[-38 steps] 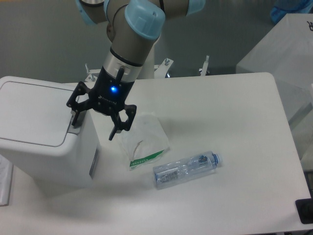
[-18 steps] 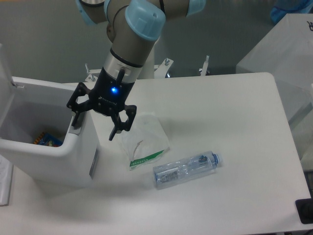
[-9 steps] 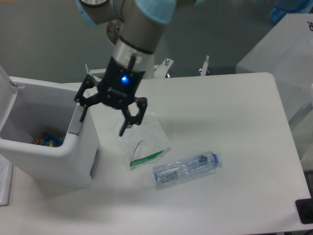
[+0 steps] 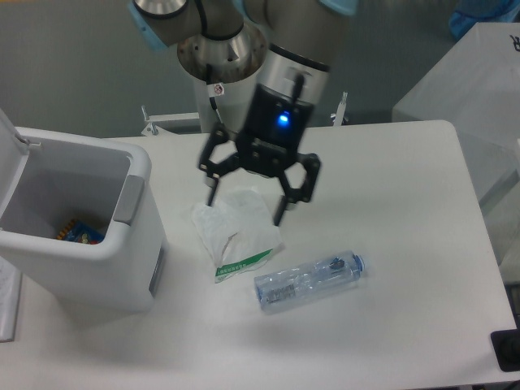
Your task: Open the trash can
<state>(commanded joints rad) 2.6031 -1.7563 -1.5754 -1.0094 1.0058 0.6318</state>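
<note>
At nine o'clock on the bench (image 4: pixel 390 203) the trash can (image 4: pixel 81 236) stands open, lid (image 4: pixel 10 134) flipped up — probably job done. The hand (image 4: pixel 245 201), fingers apart and empty, has swung away toward centre, over the plastic wrapper (image 4: pixel 236 231).

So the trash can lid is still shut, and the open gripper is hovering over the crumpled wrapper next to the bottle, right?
Not quite: the camera view shows the trash can with its lid up and the inside exposed. The rest holds: the open gripper hovers over the crumpled wrapper next to the bottle.
</note>
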